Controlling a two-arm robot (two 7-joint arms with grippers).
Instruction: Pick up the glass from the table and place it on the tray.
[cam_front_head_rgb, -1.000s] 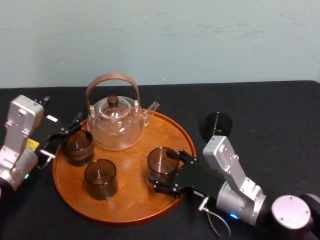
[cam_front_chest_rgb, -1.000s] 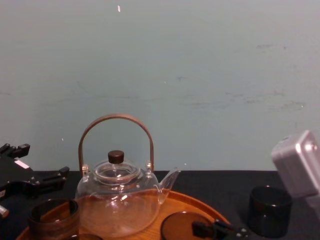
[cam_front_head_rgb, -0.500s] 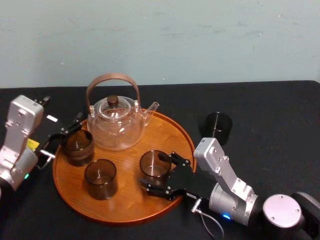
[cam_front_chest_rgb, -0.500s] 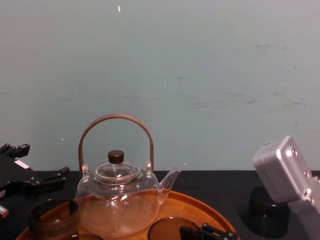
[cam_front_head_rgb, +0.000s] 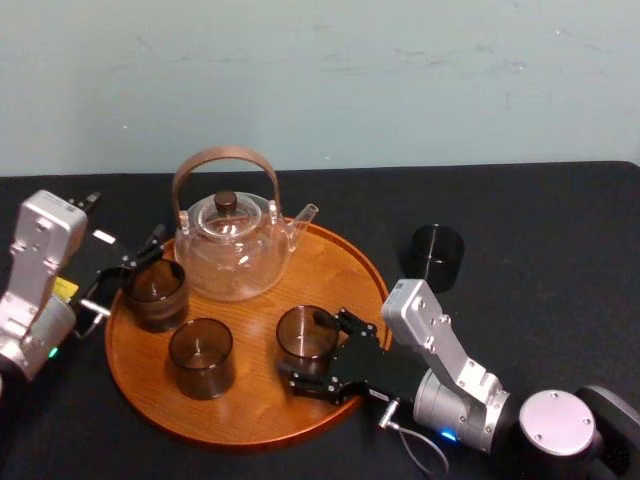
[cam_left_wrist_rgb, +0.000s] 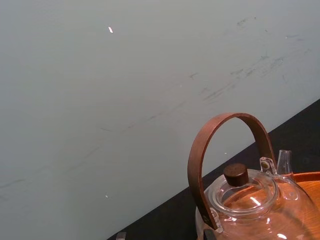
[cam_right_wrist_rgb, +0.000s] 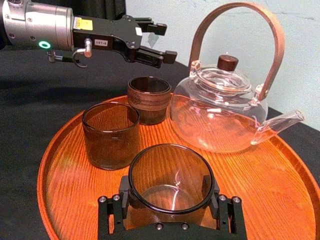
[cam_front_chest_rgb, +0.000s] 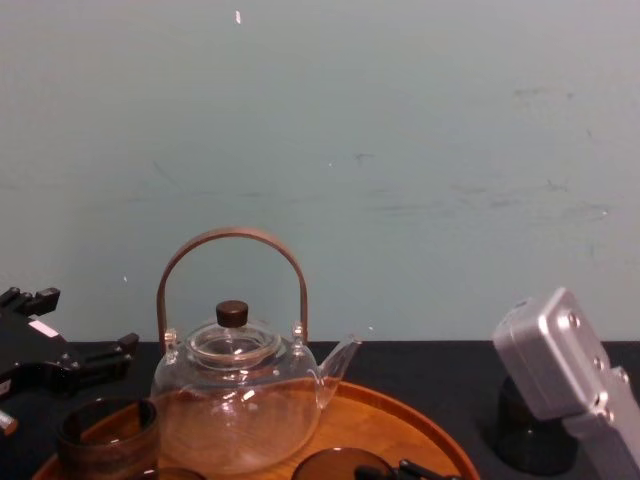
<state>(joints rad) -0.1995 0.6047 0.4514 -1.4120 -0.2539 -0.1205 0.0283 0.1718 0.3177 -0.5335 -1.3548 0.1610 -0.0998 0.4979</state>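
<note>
The left gripper hangs spread and empty by the tray's left rim; the right gripper clasps the smoky glass over the tray's front (teapot well behind); seat it flat, then loosen gently.

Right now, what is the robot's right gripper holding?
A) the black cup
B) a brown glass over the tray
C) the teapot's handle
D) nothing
B: the right gripper clamps both sides of a brown glass within the rim of the tray, apart from the teapot and the black cup on the table; the left gripper sits open by the far-left glass.
</note>
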